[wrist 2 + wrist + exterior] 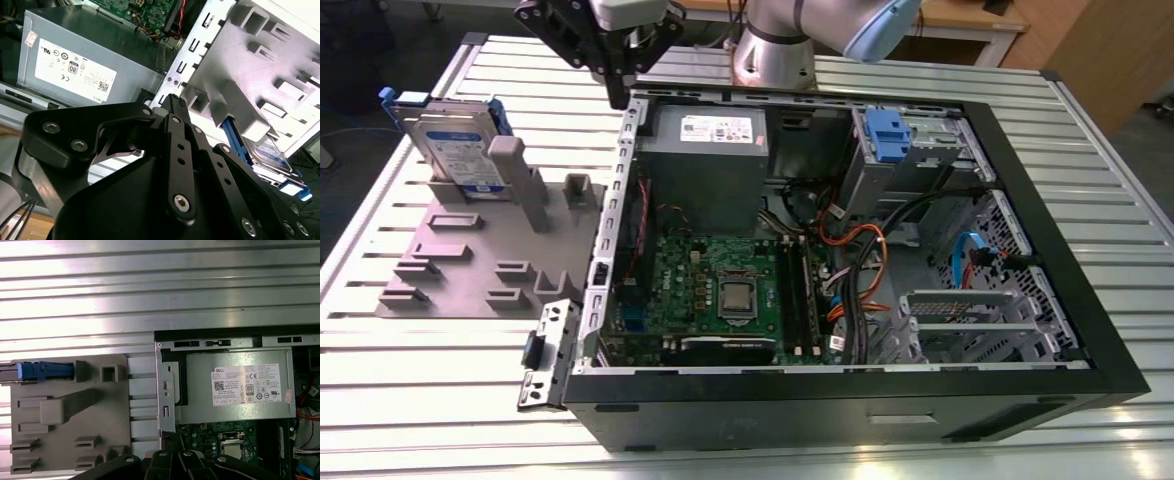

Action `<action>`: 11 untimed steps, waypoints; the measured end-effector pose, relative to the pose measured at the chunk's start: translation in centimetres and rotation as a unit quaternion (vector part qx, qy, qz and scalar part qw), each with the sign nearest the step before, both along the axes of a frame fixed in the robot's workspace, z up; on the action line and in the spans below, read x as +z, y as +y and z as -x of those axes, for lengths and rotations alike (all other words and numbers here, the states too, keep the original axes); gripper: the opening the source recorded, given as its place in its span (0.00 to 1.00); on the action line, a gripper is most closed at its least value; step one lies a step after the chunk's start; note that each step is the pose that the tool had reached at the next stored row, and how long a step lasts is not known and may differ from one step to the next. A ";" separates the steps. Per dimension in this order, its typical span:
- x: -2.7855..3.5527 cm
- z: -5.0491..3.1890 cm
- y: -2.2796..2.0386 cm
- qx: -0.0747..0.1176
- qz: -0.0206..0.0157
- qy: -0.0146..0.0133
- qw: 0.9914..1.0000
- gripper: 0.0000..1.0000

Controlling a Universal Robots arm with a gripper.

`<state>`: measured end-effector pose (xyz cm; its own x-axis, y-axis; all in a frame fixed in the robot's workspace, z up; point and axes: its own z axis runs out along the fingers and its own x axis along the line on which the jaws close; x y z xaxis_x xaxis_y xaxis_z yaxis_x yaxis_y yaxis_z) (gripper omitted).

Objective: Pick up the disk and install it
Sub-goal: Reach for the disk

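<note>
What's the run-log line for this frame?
gripper: shut, empty, by edge of case | disk: upright in grey fixture, exterior view's left, untouched | task: disk not picked

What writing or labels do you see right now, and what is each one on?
White sticker on the power supply: "DELL", "80", symbols and a square code, with fine print too small to quote reliably.
White-and-blue label on the disk: print too small to read.
Nothing else legible.
</note>
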<state>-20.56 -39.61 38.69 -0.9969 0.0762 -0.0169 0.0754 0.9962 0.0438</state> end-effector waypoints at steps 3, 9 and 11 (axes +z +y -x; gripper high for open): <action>0.00 0.08 0.00 0.000 0.000 0.000 1.000 0.11; -0.01 0.24 0.00 0.000 0.000 0.000 1.000 0.11; -0.02 0.30 0.00 0.000 0.000 0.000 1.000 0.11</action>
<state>-20.86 -39.60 38.67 -0.9969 0.0762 -0.0169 0.0754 0.9962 0.0438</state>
